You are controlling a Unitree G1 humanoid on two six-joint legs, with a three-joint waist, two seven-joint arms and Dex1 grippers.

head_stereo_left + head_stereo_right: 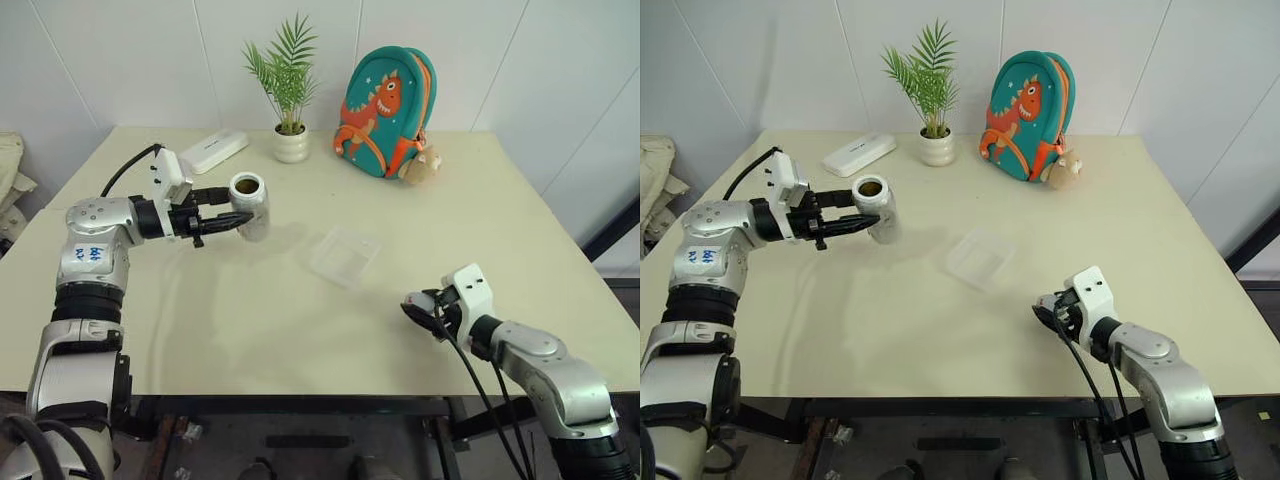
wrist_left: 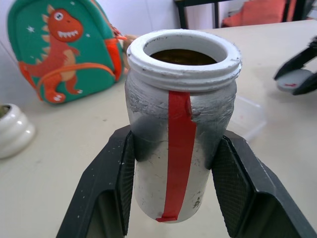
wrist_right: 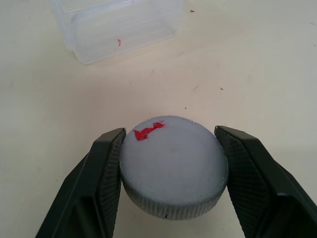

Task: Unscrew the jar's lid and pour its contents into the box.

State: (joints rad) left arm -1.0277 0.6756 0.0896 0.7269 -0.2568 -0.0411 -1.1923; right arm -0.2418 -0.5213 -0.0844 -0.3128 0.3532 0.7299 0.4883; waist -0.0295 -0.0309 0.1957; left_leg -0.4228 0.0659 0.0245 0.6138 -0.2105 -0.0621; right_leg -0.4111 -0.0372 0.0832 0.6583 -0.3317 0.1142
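Unscrewing is done: the left gripper holds the open jar above the counter's left side, the right gripper clamps the lid low near right, and pouring the contents into the central box remains.

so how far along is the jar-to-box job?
Done: the lid is off, clamped in the right gripper low over the table. In hand: the left gripper holds the open jar upright, brown contents inside. Left: pouring; the box looks empty.
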